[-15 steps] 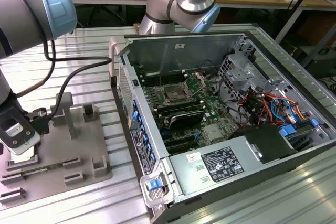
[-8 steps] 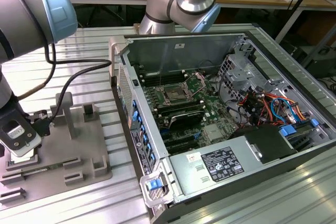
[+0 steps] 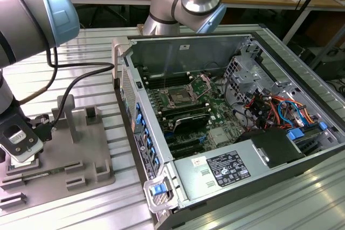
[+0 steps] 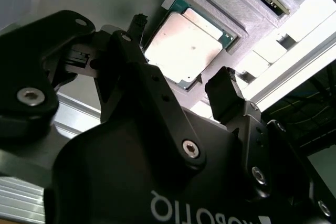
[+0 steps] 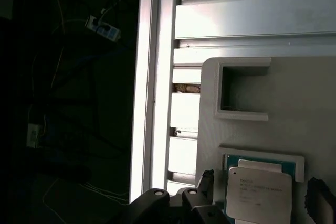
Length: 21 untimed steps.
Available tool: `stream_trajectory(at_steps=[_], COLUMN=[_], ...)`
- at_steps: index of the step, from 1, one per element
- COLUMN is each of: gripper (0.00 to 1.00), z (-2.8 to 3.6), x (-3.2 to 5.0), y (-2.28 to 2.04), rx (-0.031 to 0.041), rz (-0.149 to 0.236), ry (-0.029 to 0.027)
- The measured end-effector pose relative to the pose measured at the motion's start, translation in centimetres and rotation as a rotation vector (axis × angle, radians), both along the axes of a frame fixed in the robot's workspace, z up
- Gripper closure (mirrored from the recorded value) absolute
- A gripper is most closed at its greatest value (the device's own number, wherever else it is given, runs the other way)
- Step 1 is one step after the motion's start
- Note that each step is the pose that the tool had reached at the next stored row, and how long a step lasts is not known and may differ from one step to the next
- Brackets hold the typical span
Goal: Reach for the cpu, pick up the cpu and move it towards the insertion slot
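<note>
Ribbed aluminium table (image 3: pixel 97 52) carries an open computer case (image 3: pixel 183 47) on the exterior view's right and a grey tray (image 3: pixel 81 165) on the exterior view's left. The arm (image 3: pixel 27 14) bends down over the tray, well apart from the case. Green motherboard (image 3: pixel 215 117) lies flat inside the case. The insertion slot (image 3: pixel 178 98) sits near the board's middle, with a shiny frame and dark centre, and nothing is in it.

The cpu (image 4: pixel 184 45) (image 5: pixel 260 192) shows in both wrist views, lying flat in a shallow square recess of the tray (image 5: pixel 294 103), silvery top up with a green edge around it. So it is on the tray, not lifted, and far from the slot.

The gripper (image 3: pixel 21 144) (image 4: pixel 180 53) (image 5: pixel 262 187) hangs right over the chip. Jaws are spread apart, one black finger (image 4: pixel 226 95) on each side of the cpu, straddling it. The pads look just clear of the chip's edges, though contact is hard to rule out from these angles.
</note>
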State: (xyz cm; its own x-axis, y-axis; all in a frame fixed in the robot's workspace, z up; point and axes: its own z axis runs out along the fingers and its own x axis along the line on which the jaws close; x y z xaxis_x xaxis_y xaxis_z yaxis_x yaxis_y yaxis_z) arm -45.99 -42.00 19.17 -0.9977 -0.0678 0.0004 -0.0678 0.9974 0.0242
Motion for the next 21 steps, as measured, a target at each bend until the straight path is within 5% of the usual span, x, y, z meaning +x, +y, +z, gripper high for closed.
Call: stream_trajectory(at_steps=[12, 17, 21], gripper=[0.26, 0.41, 0.41], z=[-0.41, -0.4, -0.41], x=[-0.09, -0.09, -0.09], y=[-0.12, -0.12, -0.13], rx=[-0.0013, -0.0012, -0.0014], rz=[-0.004, -0.005, -0.005], ry=[-0.0004, -0.0003, -0.0004])
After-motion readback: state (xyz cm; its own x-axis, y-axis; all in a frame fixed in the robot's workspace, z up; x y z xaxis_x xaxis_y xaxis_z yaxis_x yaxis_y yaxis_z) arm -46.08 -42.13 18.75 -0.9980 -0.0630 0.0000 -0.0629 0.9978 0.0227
